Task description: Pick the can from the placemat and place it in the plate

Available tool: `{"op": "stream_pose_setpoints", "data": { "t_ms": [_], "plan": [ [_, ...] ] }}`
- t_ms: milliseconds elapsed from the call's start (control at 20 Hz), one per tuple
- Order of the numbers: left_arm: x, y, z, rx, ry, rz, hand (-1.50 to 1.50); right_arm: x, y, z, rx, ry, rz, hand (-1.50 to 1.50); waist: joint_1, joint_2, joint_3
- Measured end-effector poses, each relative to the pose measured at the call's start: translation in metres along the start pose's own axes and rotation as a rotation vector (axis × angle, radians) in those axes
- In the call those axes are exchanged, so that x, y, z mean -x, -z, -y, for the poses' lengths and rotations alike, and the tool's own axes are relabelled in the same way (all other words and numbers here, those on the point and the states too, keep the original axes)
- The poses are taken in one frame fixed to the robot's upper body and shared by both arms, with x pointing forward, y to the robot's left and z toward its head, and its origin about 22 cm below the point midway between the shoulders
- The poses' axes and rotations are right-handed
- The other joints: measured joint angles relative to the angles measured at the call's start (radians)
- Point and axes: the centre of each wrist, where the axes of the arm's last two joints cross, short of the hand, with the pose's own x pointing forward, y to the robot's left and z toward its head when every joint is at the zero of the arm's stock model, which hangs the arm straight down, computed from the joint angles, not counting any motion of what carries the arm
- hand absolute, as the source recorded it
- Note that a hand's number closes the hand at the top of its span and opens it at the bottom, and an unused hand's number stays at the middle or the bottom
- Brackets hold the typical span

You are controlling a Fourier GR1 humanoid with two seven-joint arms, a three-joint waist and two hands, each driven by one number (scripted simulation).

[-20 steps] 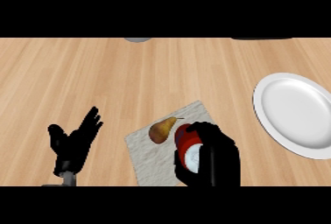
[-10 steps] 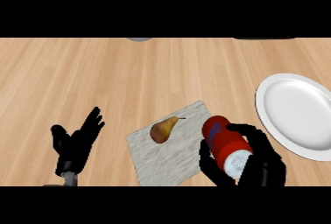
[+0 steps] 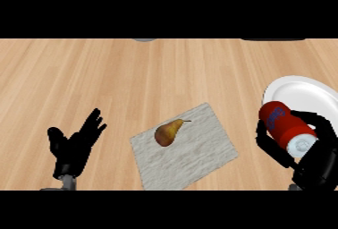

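1. Red can (image 3: 285, 127): grasped in the right hand (image 3: 318, 157), tilted, at the plate's (image 3: 297, 91) near rim.
2. Left hand (image 3: 73, 145): fingers straight, resting at the counter's (image 3: 132, 71) front left.
3. Pear (image 3: 168, 132): on the placemat (image 3: 191, 159).

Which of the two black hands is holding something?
The right hand, curled round the red can; the left hand rests open at the lower left, empty.
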Motion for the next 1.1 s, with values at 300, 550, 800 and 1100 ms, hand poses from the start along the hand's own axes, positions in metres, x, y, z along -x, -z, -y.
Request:
{"op": "stream_pose_setpoints", "data": {
  "t_ms": [300, 550, 800, 1100],
  "plan": [
    [-0.001, 0.005, 0.011, 0.001, 0.006, -0.008, 0.0, 0.047, 0.062, -0.003, 0.076, -0.018, -0.034, 1.5, 0.005, 0.001, 0.001],
    [0.001, 0.005, 0.011, 0.002, 0.011, 0.004, 0.0, 0.084, 0.105, 0.001, 0.103, -0.012, -0.043, 1.5, 0.008, 0.0, 0.002],
    [-0.003, 0.004, 0.014, 0.012, 0.012, 0.001, 0.0, 0.119, 0.14, -0.001, 0.084, -0.025, -0.085, 1.5, 0.015, 0.003, 0.0],
    [-0.004, 0.008, 0.021, 0.026, 0.015, 0.008, 0.0, 0.155, 0.16, -0.006, -0.144, -0.166, -0.226, -1.5, 0.032, 0.01, 0.0]
  ]
}}
